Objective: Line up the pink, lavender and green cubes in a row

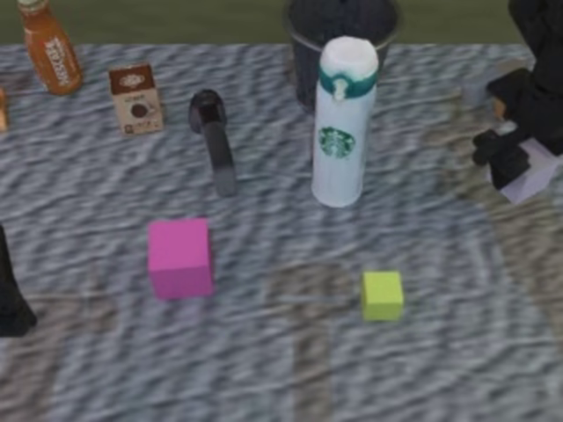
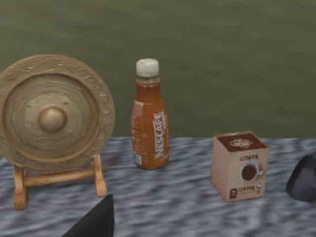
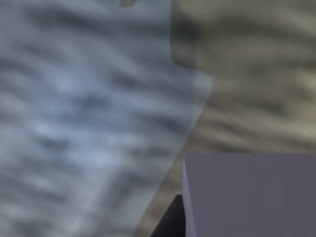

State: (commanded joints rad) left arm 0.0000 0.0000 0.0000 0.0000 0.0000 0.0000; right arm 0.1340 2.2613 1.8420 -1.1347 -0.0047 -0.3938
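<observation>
The pink cube (image 1: 180,258) rests left of the table's middle. The small green cube (image 1: 382,294) lies right of the middle, nearer the front. At the far right, the lavender cube (image 1: 530,178) shows from under my right gripper (image 1: 515,163). In the right wrist view the lavender cube (image 3: 252,195) looms close, with one dark finger (image 3: 170,222) flush against its side; the gripper is shut on it. My left gripper (image 1: 10,308) is parked at the left edge, open, with one finger (image 2: 96,222) showing over bare table.
A white flask (image 1: 345,123) stands behind the middle, in front of a dark pot (image 1: 343,26). A black tool (image 1: 213,141), a brown carton (image 1: 136,98) and an orange bottle (image 1: 51,44) stand at the back left, near a wooden gong (image 2: 52,116).
</observation>
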